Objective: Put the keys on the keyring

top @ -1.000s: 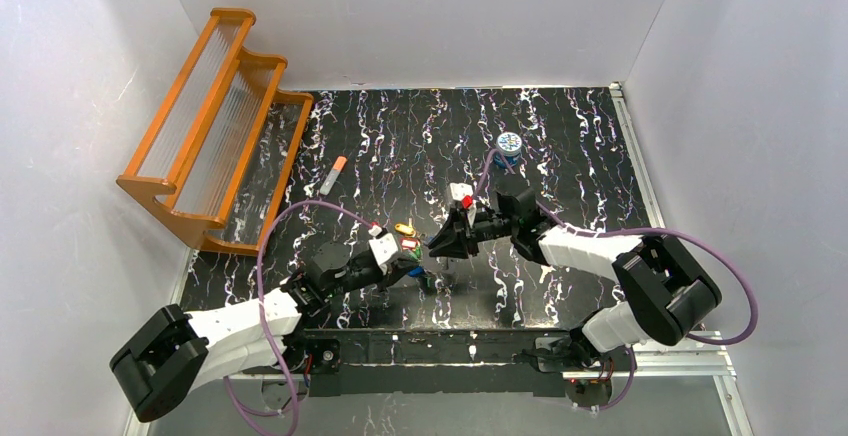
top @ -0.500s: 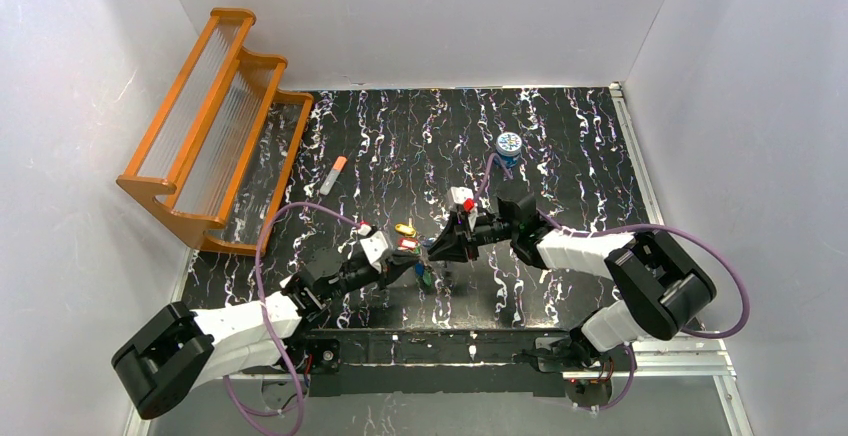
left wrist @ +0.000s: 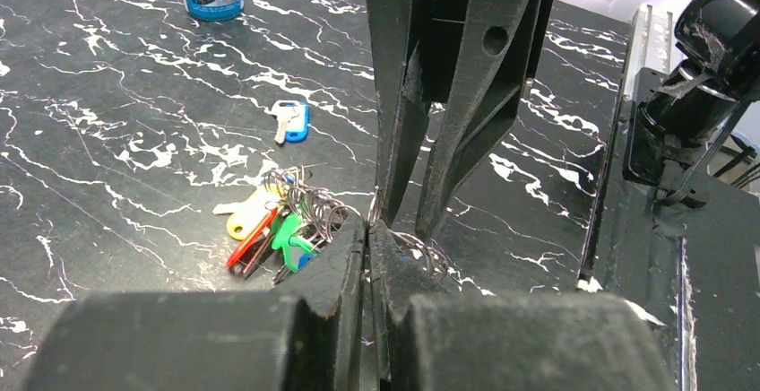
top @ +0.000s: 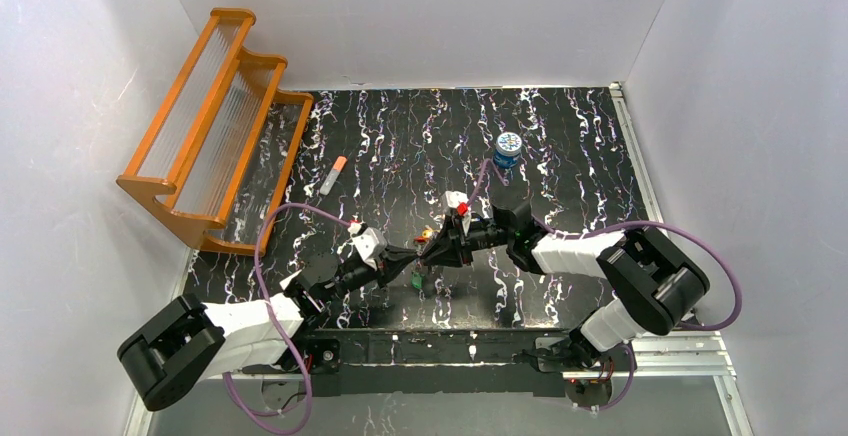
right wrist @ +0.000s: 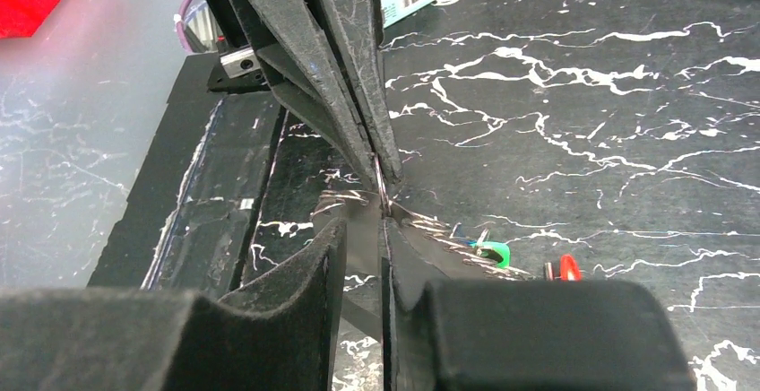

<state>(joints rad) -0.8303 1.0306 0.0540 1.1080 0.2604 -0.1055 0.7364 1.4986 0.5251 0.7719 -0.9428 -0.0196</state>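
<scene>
Upper left of the top view: orange rack (top: 215,126), with a white orange-tipped tube (top: 334,174) on the bench (top: 580,136) just right of it.

Centre: we have both arms meeting tip to tip low over the bench. Left end effector (left wrist: 367,230) is closed, fingers pressed together. A thin wire loop, which we take for the keyring (right wrist: 380,189), sticks out of its tips, so we read it as gripped there.

The keys (left wrist: 269,230) are in a bunch with yellow, red, green and blue heads, tangled in wire rings. It hangs in the air just left of the left fingertips in the left wrist view. One blue key (left wrist: 291,122) lies apart, further up the frame.

Right end effector (left wrist: 404,225) is partly open, with a narrow gap between its fingers and its tips right at the loop, touching or nearly so. We can't tell which.

Right of centre, upper half of the top view: small blue tin (top: 508,146), well apart from the rest.
</scene>
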